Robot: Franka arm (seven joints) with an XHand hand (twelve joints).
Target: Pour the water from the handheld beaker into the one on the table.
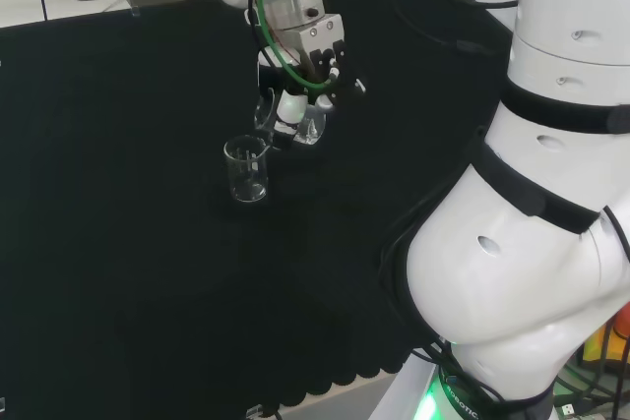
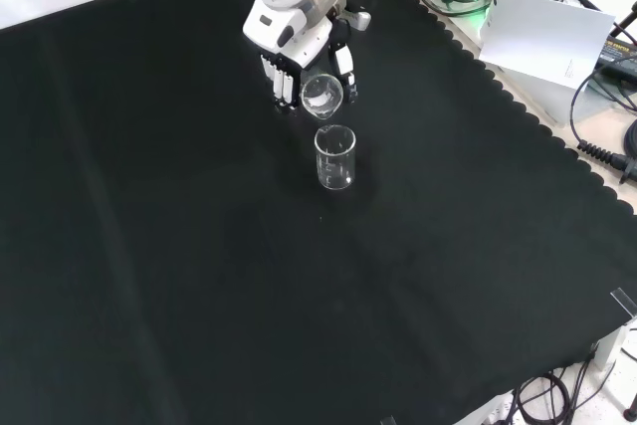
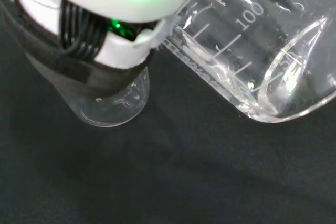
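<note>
The hand (image 2: 299, 47) holds a clear beaker (image 2: 321, 95), its fingers curled round the glass, tilted well over so the mouth faces sideways toward the front camera. A second beaker (image 2: 335, 157) stands upright on the black cloth (image 2: 149, 246), just below the held one in the front view. In the head view it sits just left of and below the hand (image 1: 315, 56), with the held beaker (image 1: 307, 125) close beside its rim.

The step in hand looks like the pour itself, with the tilt already large. In the wrist view the held beaker (image 3: 262, 56) lies nearly on its side, and a little water seems to pool toward its base, though clear glass on black makes that hard to be sure of. The standing beaker (image 3: 113, 103) shows partly behind the hand (image 3: 105, 3).

To do this well, the pouring lip should sit over the open mouth of the standing beaker, not over its wall or the cloth beside it. From the front view the two line up fairly well; the head view suggests the held one may lie a touch to the right, so a small shift toward the standing beaker before tipping further would be wise. Tilt slowly so the stream stays thin, and keep the held glass clear of the standing rim, since a knock could topple it.
</note>
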